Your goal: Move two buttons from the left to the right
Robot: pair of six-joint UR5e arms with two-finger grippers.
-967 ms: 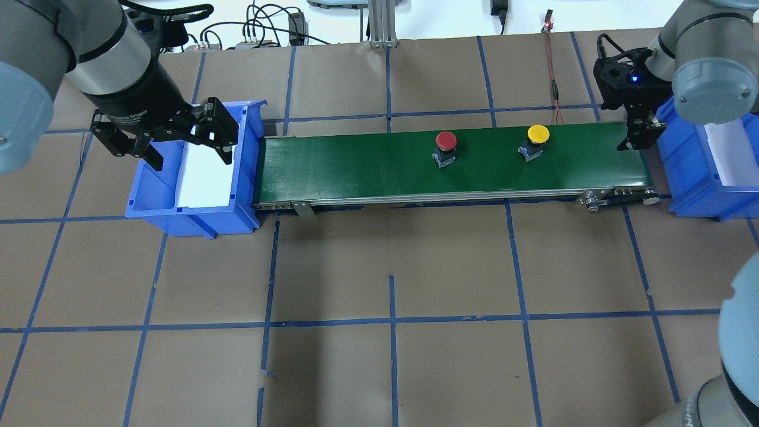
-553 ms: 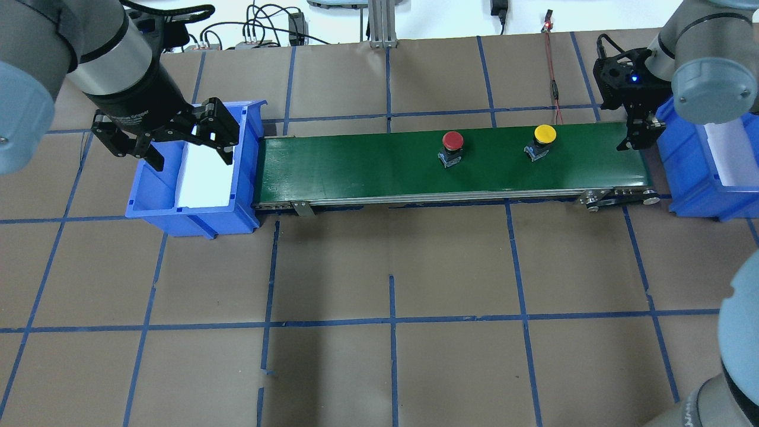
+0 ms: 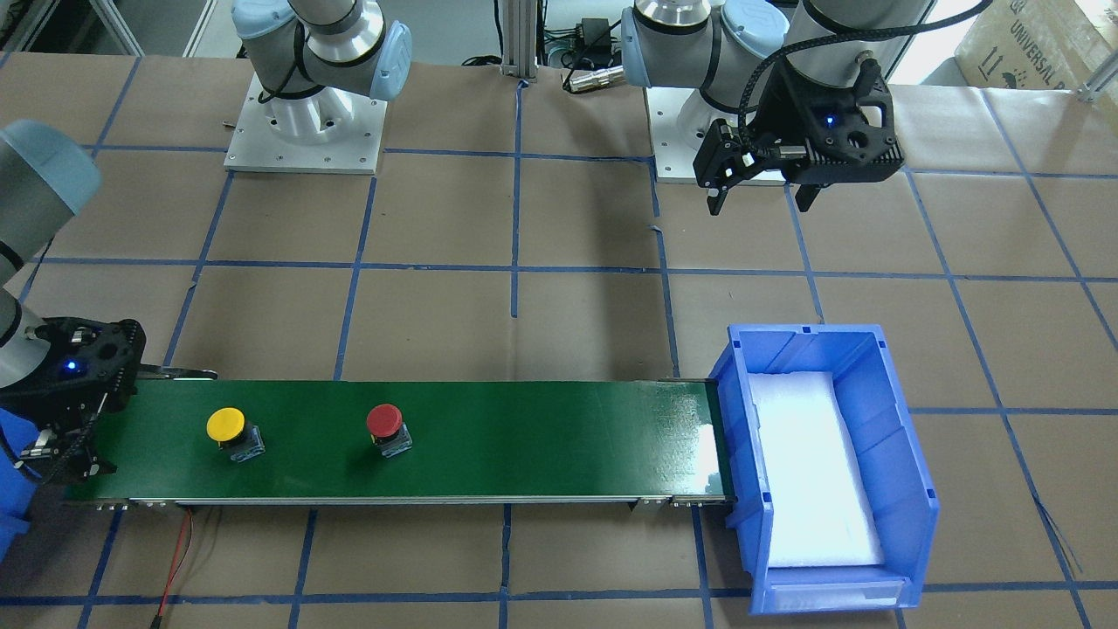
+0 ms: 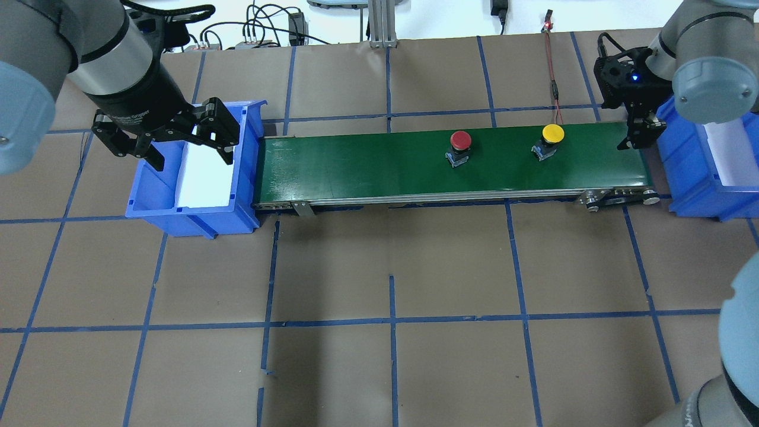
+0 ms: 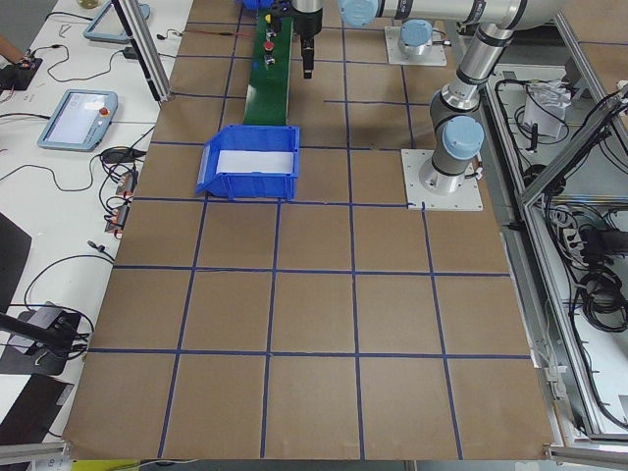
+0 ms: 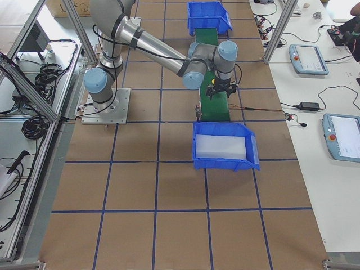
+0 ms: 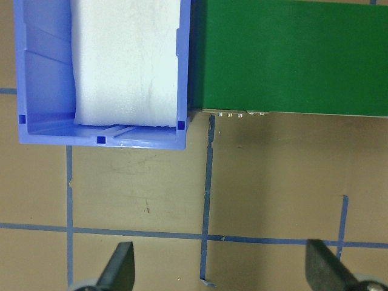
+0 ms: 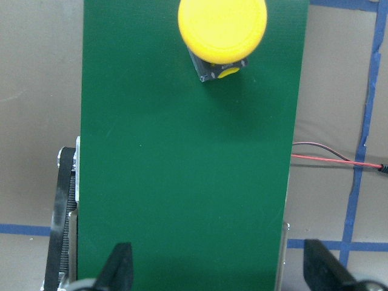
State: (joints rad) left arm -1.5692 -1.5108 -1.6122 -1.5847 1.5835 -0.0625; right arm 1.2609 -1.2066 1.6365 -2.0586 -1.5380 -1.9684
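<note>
Two buttons ride upright on the green conveyor belt (image 4: pixel 356 166). The red button (image 4: pixel 460 141) (image 3: pixel 384 420) is just right of the belt's middle. The yellow button (image 4: pixel 553 134) (image 3: pixel 225 425) is further right, near the belt's right end. My right gripper (image 4: pixel 637 139) (image 8: pixel 221 273) hangs open over that end, and its wrist view shows the yellow button (image 8: pixel 222 24) ahead of the fingers, apart from them. My left gripper (image 4: pixel 187 151) (image 3: pixel 758 203) hovers open and empty, high up by the left blue bin (image 4: pixel 154 201).
The left blue bin (image 3: pixel 908 472) holds only a white foam pad and butts against the belt's left end. A second blue bin (image 4: pixel 694 196) with white foam stands past the right end. A red wire (image 4: pixel 554 83) lies behind the belt.
Both buttons have travelled rightward along the belt. Neither arm has moved and both grippers stay open.
</note>
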